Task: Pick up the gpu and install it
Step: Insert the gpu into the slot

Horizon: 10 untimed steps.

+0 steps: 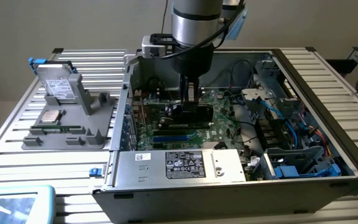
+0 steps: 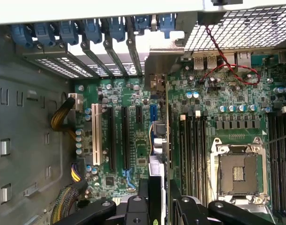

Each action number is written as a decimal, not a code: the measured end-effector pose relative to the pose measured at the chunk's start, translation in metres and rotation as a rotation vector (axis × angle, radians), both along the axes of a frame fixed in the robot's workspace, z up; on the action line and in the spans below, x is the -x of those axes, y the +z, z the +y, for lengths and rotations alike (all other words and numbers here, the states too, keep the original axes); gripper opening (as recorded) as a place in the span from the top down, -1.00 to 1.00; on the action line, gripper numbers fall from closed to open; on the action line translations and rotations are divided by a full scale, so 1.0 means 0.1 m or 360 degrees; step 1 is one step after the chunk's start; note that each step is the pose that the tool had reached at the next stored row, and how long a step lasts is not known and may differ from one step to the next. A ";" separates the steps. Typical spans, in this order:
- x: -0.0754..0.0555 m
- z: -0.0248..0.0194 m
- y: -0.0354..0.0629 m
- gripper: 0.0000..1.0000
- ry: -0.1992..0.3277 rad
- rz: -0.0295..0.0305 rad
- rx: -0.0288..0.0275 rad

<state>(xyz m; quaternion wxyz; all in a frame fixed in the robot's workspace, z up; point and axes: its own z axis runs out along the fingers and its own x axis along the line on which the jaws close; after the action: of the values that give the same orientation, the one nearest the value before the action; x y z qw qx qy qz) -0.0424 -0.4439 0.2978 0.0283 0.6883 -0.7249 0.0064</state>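
A silver worktop (image 1: 42,163) of ribbed aluminium slats carries everything. A large dark grey metal computer case (image 1: 229,198) lies on its side on it, toward the exterior view's right, with its open side facing up. Just beside the case, on the exterior view's left, sits a flat grey plastic parts holder (image 1: 61,140) with upright posts. A small blue plastic clip (image 1: 94,172) sits by the case's near corner. A pale teal-framed flat panel (image 1: 39,193) shows at the near edge; whether it rests on the worktop cannot be told.
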 end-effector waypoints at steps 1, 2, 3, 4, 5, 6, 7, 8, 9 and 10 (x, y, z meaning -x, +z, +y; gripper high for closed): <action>0.00 -0.005 -0.013 0.46 0.0000 0.00014 0.00000; 0.00 -0.012 -0.025 0.46 0.0000 0.00030 0.00002; 0.00 -0.017 -0.034 0.46 0.0000 0.00044 0.00001; 0.00 -0.018 -0.040 0.46 0.0000 0.00063 0.00001; 0.01 -0.020 -0.042 0.46 0.0000 0.00084 0.00003; 0.01 -0.022 -0.045 0.46 0.0000 0.00105 0.00002; 0.01 -0.023 -0.049 0.46 0.0000 0.00120 0.00001; 0.01 -0.026 -0.053 0.46 0.0000 0.00135 0.00001; 0.01 -0.032 -0.060 0.46 0.0000 0.00144 0.00000; 0.02 -0.040 -0.068 0.46 0.0000 0.00150 0.00002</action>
<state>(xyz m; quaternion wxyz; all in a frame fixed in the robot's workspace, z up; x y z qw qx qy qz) -0.0442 -0.4478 0.2909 0.0318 0.6883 -0.7247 0.0032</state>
